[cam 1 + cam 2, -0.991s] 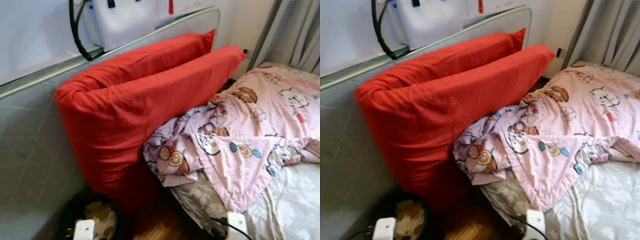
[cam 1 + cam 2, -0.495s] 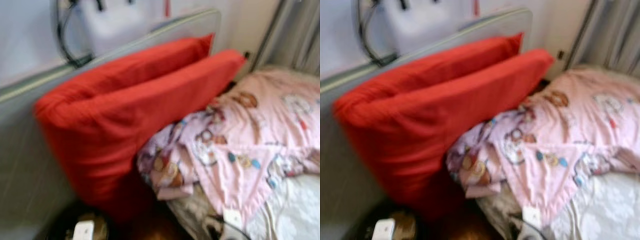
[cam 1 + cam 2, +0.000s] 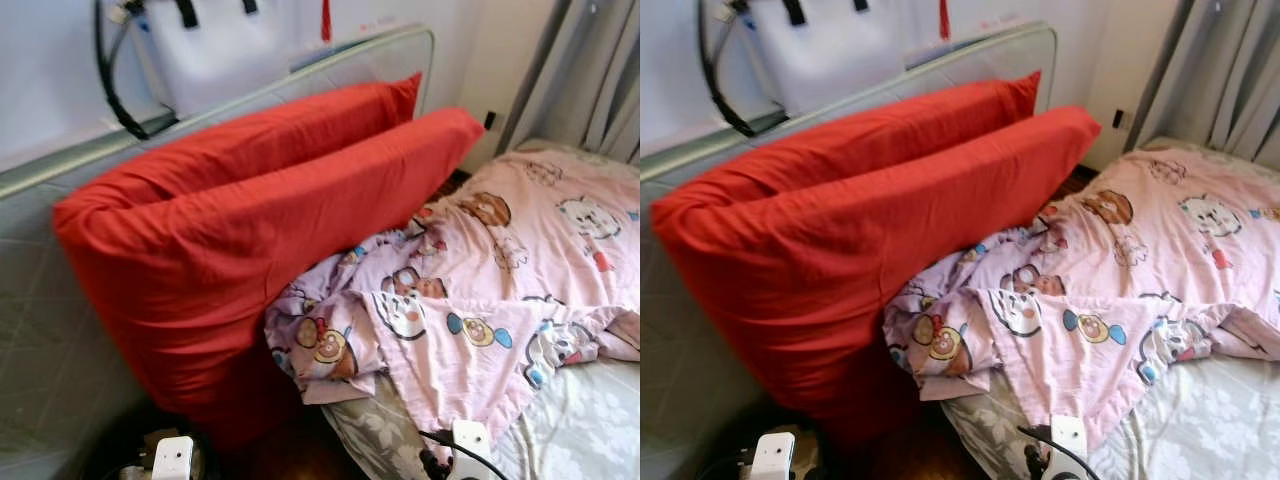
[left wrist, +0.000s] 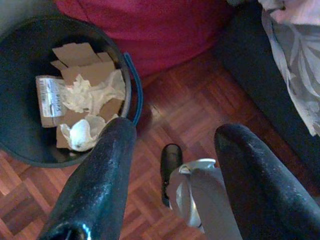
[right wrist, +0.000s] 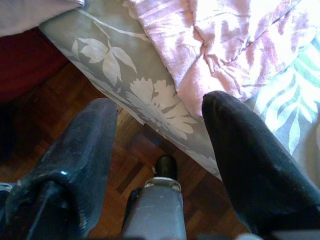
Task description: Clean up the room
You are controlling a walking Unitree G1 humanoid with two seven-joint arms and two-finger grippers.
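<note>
Pink cartoon quilt (image 3: 500, 270) is what I'm looking at from the head cam: it's bunched up across the bed, with its near-left corner crumpled right against the bottom of one big folded red cushion (image 3: 250, 230). That cushion stands on edge, leaning on the grey headboard (image 3: 60, 300) on the left. A white bag (image 3: 215, 45) with black straps hangs on the wall above the headboard, and grey curtains (image 3: 590, 75) are at the far right. Under the quilt there's a grey floral sheet (image 5: 135, 95) hanging over the mattress edge.

Both arms are well above the floor. My left gripper (image 4: 172, 165) has its fingers spread apart with nothing between them, hovering over the wood parquet floor (image 4: 190, 105) just beside a black bin (image 4: 20, 145) that has cardboard scraps and crumpled tissue in it. The right gripper (image 5: 160, 145) is also spread wide and empty, sitting over the floor right at the bed's edge, close to the quilt's hem.
</note>
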